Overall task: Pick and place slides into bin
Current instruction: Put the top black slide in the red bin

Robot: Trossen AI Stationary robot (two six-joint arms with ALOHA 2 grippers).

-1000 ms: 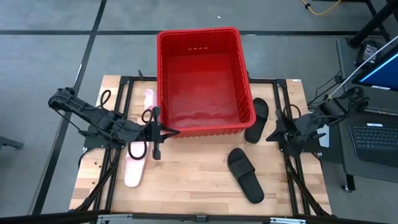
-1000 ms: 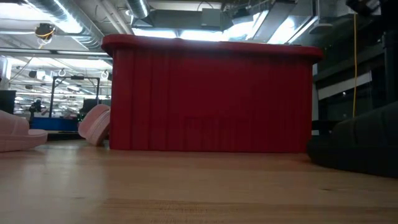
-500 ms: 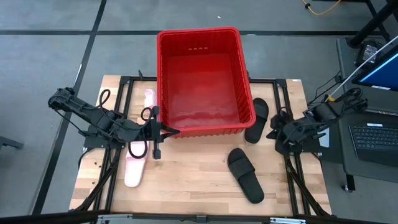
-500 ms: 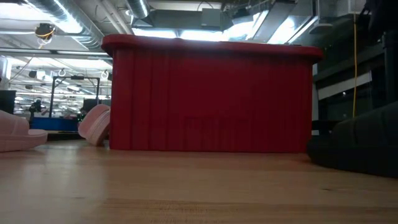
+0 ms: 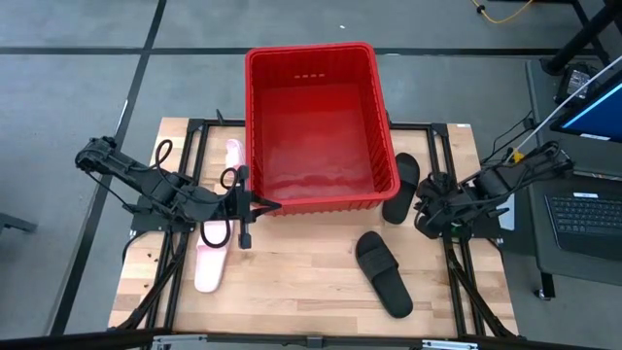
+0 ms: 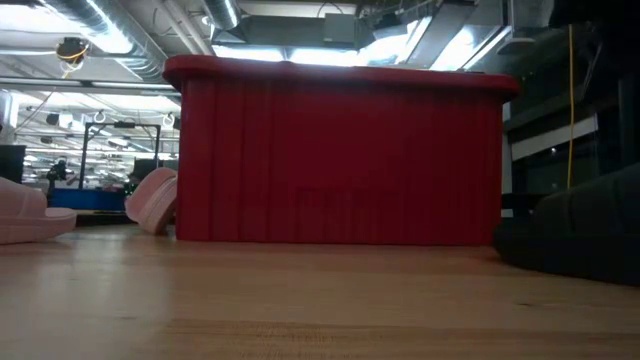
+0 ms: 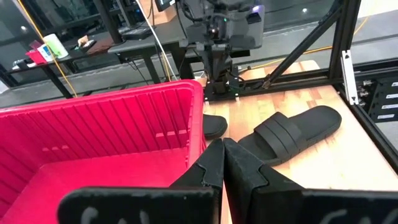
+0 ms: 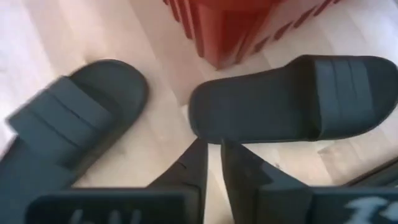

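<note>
Right hand point(image 5: 425, 216), fingers nearly closed and empty, just beside black slide point(image 5: 401, 187) near red bin point(image 5: 316, 58).

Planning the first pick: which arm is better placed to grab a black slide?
Right. The right gripper hangs beside the black slide by the bin, fingers nearly shut. The left gripper sits across the table near the pink slides.

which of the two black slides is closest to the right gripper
The matte black slide sandal lying beside the bright red plastic bin's right wall: the right gripper hovers just off its edge. The other black slide sandal lies farther out on the wooden table.
</note>
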